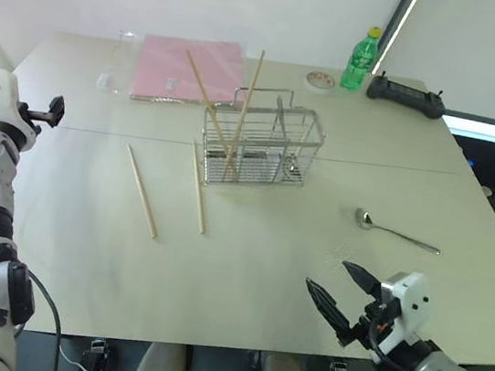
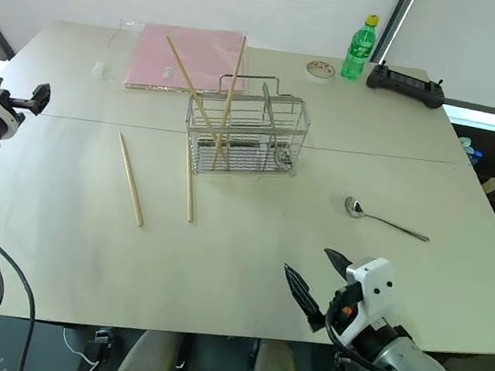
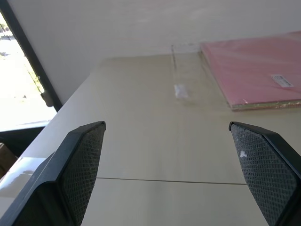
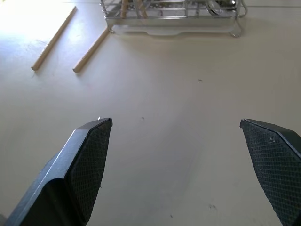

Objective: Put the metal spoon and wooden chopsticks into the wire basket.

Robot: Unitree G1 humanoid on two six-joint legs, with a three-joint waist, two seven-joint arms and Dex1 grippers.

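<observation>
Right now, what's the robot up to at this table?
It is loading a wire basket. Two wooden chopsticks already lean inside; two more lie flat on the table beside it, and the metal spoon lies to its right. The right claw and left claw are both open, holding nothing.

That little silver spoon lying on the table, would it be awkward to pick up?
Probably a bit. The metal spoon lies flat on the smooth table, so its thin handle leaves little to grip. It looks shiny, so the fingers may slip. A nudge would likely slide or spin it. It looks stiff and light, unlikely to bend.
</observation>
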